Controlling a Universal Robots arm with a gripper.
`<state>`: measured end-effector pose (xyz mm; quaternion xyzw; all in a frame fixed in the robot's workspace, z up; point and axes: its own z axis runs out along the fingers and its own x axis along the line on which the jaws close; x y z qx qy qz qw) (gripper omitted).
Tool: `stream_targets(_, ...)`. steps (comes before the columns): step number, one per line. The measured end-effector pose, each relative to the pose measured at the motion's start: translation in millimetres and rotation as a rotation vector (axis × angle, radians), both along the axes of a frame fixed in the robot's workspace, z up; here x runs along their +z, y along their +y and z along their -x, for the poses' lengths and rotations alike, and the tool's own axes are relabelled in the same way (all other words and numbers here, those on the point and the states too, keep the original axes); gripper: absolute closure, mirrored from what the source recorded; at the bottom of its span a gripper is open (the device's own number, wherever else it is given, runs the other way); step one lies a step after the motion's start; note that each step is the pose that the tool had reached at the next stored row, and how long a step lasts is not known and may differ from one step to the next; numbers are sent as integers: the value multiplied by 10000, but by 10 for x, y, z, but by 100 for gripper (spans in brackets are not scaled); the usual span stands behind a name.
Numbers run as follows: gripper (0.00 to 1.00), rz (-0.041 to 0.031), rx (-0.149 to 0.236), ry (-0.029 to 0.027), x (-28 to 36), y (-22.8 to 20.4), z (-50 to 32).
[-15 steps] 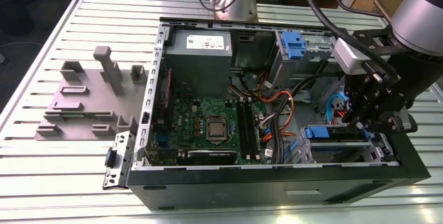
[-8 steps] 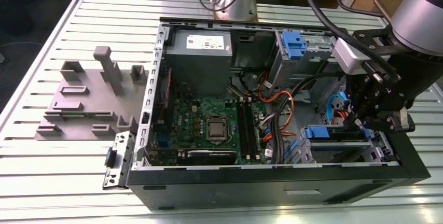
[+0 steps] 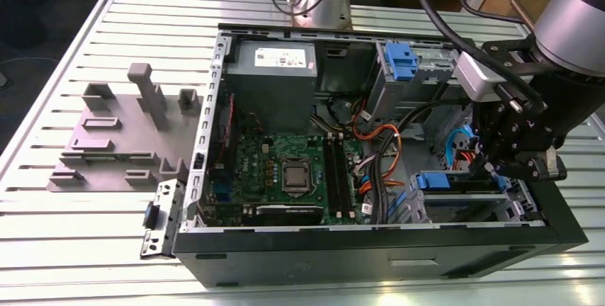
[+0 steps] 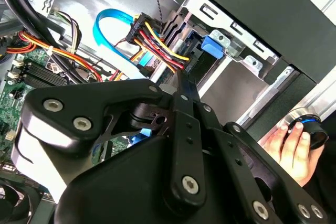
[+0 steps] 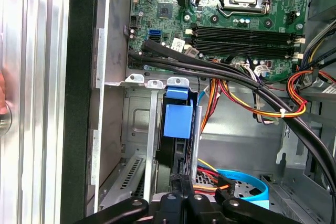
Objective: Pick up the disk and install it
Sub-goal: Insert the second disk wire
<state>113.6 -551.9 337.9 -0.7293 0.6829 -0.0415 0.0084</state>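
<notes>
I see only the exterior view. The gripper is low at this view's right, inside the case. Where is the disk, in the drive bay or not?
Observer: In the first wrist view the disk stands on edge between the bay's silver rails, directly ahead of the gripper.
Operator: Is the gripper holding it?
Observer: I cannot tell; the disk's blue tab points toward the motherboard.
Operator: Is anything outside the case?
Observer: In the second wrist view a person's hand is at a round black-and-blue object.
</notes>
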Motion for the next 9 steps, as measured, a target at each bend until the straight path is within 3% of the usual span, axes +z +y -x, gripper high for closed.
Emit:
stream_targets(6,89,0,0,0,0,0,0)
stream_targets(9,89,1,0,1,1,-2,52)
